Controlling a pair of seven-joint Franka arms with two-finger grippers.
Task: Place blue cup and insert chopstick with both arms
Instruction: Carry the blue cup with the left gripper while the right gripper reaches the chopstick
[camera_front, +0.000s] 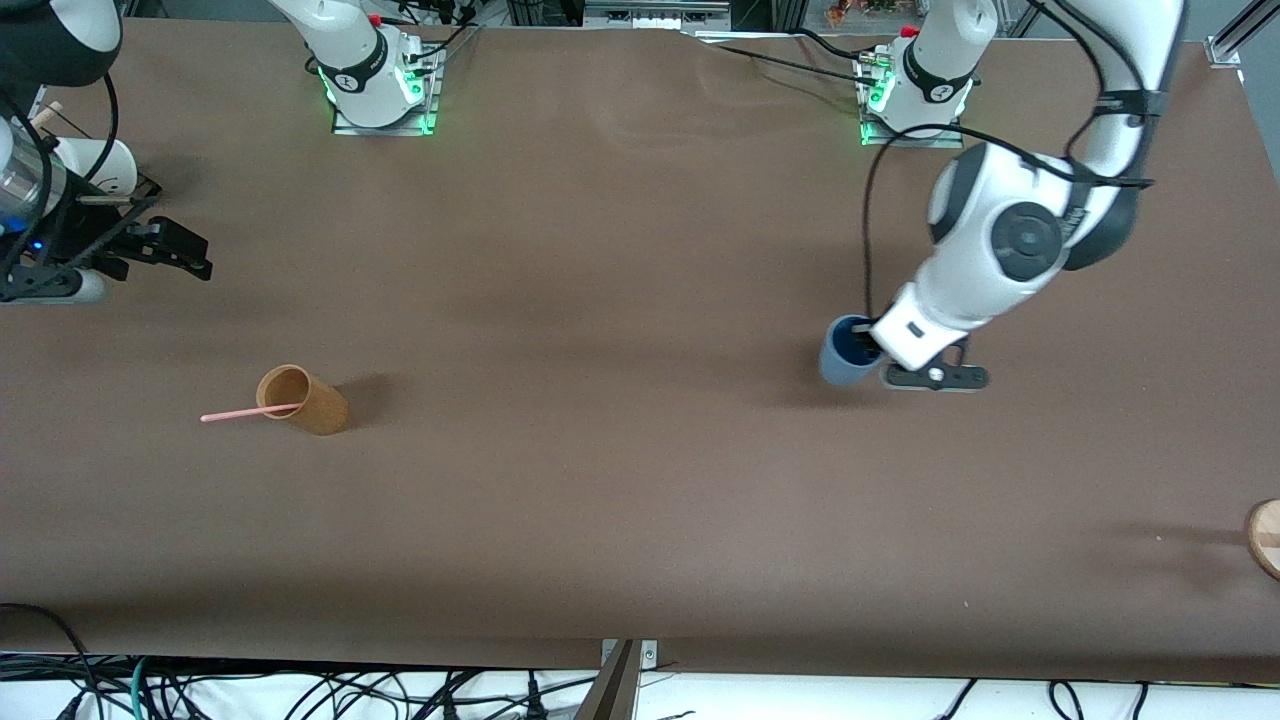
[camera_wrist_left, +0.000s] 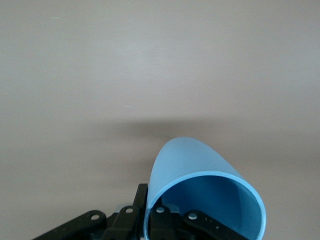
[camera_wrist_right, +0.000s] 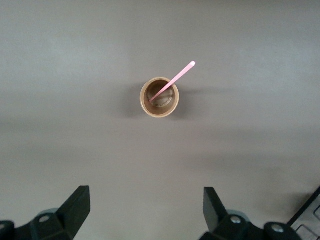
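Left gripper (camera_front: 872, 352) clamped on blue cup (camera_front: 846, 351) rim, toward left arm's end of table (camera_front: 640, 520); right gripper (camera_wrist_right: 145, 212) agape above tan cup (camera_front: 302, 399) holding chopstick (camera_front: 250, 412); cup placement, chopstick transfer not yet done.

I see the tan cup (camera_wrist_right: 159, 97) upright on the desk (camera_wrist_right: 75, 60), the chopstick (camera_wrist_right: 172, 80) leaning out of it. My right gripper's (camera_wrist_right: 147, 210) fingers (camera_wrist_right: 77, 205) stand wide apart above the desk.

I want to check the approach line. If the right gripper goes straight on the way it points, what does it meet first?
Probably the tan cup holding the chopstick, centred ahead of the right gripper; its jaws stand open.
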